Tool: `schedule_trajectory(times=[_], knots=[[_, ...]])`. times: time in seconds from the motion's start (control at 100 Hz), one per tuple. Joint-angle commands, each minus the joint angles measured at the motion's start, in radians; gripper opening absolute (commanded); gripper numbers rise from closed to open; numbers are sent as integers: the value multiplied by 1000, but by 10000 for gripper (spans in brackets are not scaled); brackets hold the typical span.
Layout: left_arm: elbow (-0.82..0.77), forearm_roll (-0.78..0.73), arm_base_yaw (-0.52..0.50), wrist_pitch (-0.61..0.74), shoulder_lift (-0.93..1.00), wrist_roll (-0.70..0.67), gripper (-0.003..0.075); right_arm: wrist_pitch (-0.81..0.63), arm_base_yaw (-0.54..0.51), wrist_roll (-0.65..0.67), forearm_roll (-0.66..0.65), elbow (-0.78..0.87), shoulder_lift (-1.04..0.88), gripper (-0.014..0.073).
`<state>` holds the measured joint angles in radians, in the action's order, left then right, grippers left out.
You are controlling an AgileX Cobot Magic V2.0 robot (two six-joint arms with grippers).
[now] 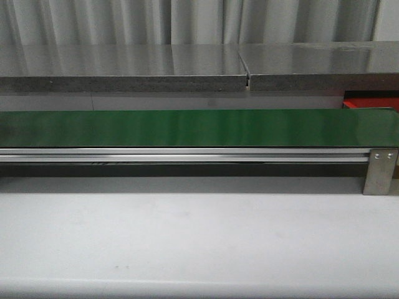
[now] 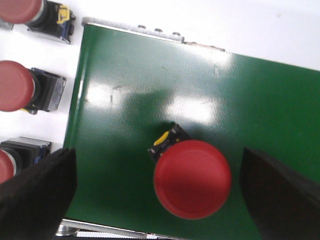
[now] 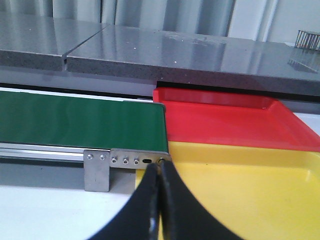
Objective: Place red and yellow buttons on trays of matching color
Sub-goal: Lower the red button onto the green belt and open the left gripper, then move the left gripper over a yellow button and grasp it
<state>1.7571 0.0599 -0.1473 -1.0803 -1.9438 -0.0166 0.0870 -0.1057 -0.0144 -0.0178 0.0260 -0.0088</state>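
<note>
In the left wrist view a red button (image 2: 192, 178) with a black and yellow base stands on the green belt (image 2: 225, 95). My left gripper (image 2: 157, 192) is open, its black fingers (image 2: 35, 195) wide on either side of the button, not touching it. My right gripper (image 3: 161, 172) is shut and empty, above the near edge of the yellow tray (image 3: 250, 190). The red tray (image 3: 230, 122) lies behind the yellow one; a corner shows in the front view (image 1: 371, 101). No gripper or button shows in the front view.
Several more red buttons (image 2: 15, 86) with black bases lie on the white surface beside the belt's end. The belt (image 1: 199, 128) runs across the front view on a metal rail (image 1: 187, 156), with a bracket (image 1: 380, 171) at its right end. A grey stone ledge (image 1: 124, 68) lies behind.
</note>
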Motion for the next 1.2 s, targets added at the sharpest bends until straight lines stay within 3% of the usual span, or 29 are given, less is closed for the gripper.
schedule_trajectory(times=[0.0,0.19,0.5,0.64,0.93,1.19], knots=[[52,7,7,20,101,3,631,-81,-4,0,-7,-22,14,-118],[55,-60,-59,26,190,-10,630,-81,-4,0,-7,-22,14,-118],[12,-13,-390,7,197,-57,629,-81,-4,0,-7,-22,14,-118],[-48,32,-489,43,196,-57,626,-81,-4,0,-7,-22,14,-118],[-203,44,-538,146,193,-58,620,-81,-4,0,-7,-22,14,-118],[-218,67,-526,163,123,-58,620,-81,-4,0,-7,-22,14,-118]])
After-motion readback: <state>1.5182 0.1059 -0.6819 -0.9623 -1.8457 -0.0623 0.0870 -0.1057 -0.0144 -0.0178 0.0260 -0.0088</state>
